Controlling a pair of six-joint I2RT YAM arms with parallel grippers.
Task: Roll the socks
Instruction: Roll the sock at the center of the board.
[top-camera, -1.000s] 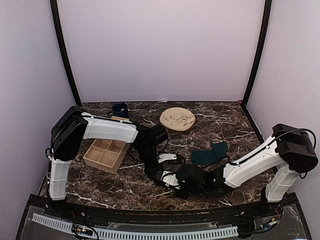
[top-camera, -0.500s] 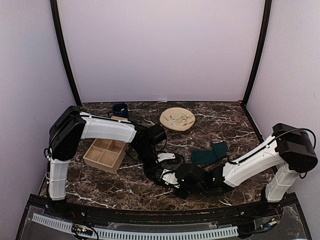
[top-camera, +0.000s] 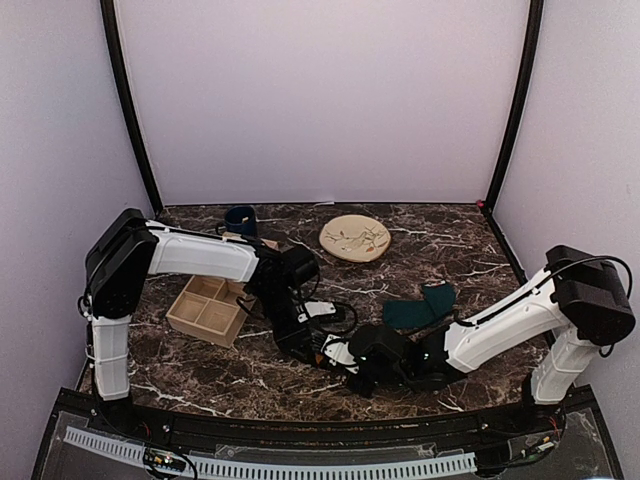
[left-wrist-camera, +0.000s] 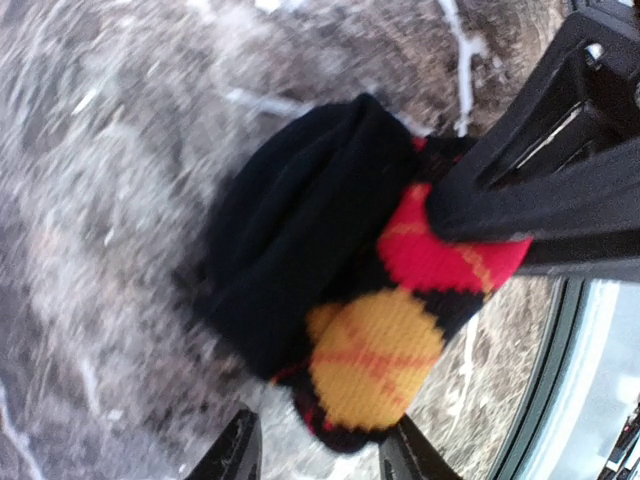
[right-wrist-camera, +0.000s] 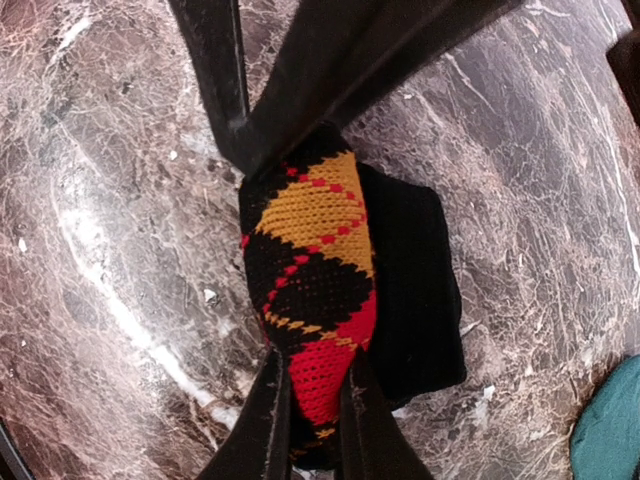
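The black argyle socks (left-wrist-camera: 340, 270) lie as a rolled bundle on the marble near the table's front middle, showing red and yellow diamonds. My right gripper (right-wrist-camera: 315, 400) is shut on the bundle's red end (right-wrist-camera: 325, 370); its dark fingers (left-wrist-camera: 520, 190) show in the left wrist view too. My left gripper (left-wrist-camera: 320, 452) is open, its fingertips standing either side of the bundle's yellow end with a gap on one side. From above, the two grippers meet at the bundle, left gripper (top-camera: 312, 338) and right gripper (top-camera: 345, 355). The teal-green socks (top-camera: 420, 308) lie to the right.
A wooden compartment box (top-camera: 210, 305) sits under the left arm. A beige plate (top-camera: 355, 238) and a dark blue mug (top-camera: 240, 220) stand toward the back. The teal-green socks' edge (right-wrist-camera: 610, 430) shows close beside the bundle.
My left gripper has opened off the argyle bundle and its arm has drawn slightly back to the left. The right gripper has stayed shut on the bundle.
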